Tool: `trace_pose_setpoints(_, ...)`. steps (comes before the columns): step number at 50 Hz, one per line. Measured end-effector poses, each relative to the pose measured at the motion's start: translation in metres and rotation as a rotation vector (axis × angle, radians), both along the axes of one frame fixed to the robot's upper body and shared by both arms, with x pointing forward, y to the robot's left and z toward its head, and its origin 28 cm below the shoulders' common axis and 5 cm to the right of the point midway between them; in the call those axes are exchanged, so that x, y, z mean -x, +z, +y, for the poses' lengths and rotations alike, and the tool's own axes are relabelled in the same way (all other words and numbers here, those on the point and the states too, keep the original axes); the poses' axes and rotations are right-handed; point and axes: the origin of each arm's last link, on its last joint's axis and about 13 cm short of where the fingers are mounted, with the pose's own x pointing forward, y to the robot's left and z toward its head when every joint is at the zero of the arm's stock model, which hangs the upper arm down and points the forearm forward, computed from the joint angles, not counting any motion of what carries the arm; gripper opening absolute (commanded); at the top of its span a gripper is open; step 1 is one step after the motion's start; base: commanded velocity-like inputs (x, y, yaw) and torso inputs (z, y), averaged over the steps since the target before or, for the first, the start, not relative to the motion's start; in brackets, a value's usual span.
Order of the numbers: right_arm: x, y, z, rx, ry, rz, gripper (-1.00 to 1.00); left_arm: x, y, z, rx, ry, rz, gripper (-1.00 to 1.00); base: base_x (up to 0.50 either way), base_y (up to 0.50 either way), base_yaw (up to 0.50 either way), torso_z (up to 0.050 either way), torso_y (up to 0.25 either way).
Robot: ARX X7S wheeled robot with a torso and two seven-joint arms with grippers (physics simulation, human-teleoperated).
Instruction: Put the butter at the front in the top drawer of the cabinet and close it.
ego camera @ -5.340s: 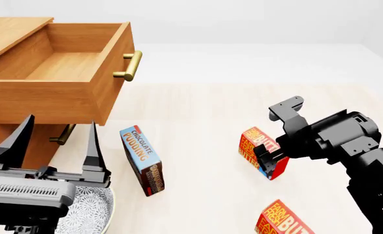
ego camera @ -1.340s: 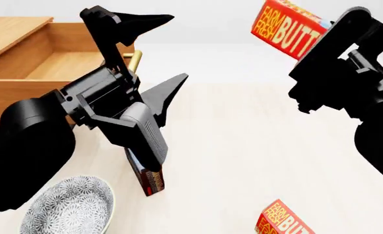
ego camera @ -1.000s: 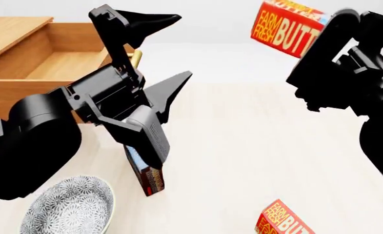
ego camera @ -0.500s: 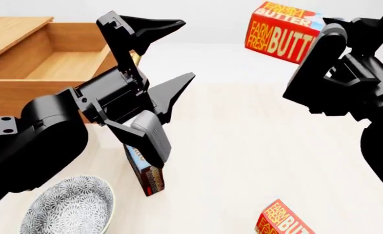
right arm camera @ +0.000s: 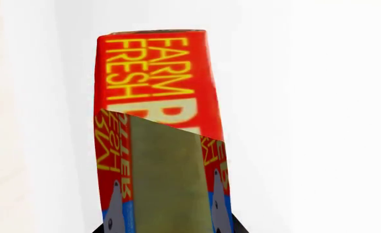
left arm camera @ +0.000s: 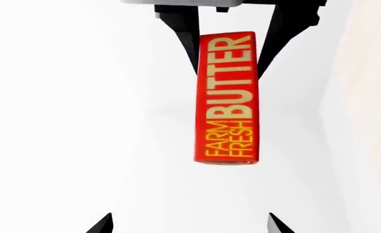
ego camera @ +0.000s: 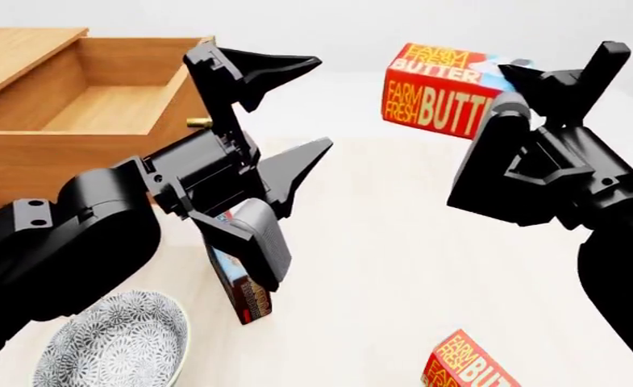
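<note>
Since half a second ago, the right tool [ego camera: 531,81] has swung the butter [ego camera: 440,95] it pinches toward the spread left tool [ego camera: 284,113]. Stiff, light carton: grip its broad faces.

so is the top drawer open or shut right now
Open: the top drawer is pulled out of the cabinet, its bare wooden inside showing.

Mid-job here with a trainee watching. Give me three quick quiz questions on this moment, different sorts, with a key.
1. True or false: the right gripper holds the butter up in the air.
2. The left gripper is: A) open and empty B) shut on the pudding box C) holding the bowl.
3. Fill in: the top drawer is ____.

Key: 1 true; 2 A; 3 open.
</note>
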Motion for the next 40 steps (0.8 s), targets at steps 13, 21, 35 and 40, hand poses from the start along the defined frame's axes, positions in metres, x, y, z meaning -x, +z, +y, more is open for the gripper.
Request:
trace_pose_setpoints(13,0.003,-0.007,0.003,0.018,0.021,0.012,-1.00,-0.001,-0.009,-0.007,-0.006,-0.026,0.030,1.00,0.00,0.00,0.00,0.001,0.002)
trace_pose_setpoints(21,0.004,-0.010,0.003,0.028,0.031,0.024,-1.00,-0.003,-0.014,-0.010,-0.016,-0.034,0.049,1.00,0.00,0.00,0.00,0.000,0.001)
trace_pose_setpoints(35,0.008,-0.014,0.005,0.044,0.048,0.039,-1.00,-0.006,-0.020,-0.013,-0.025,-0.042,0.075,1.00,0.00,0.00,0.00,0.001,0.001)
trace_pose_setpoints(40,0.009,-0.014,0.005,0.049,0.056,0.043,-1.00,-0.007,-0.022,-0.015,-0.025,-0.044,0.084,1.00,0.00,0.00,0.00,0.000,0.000)
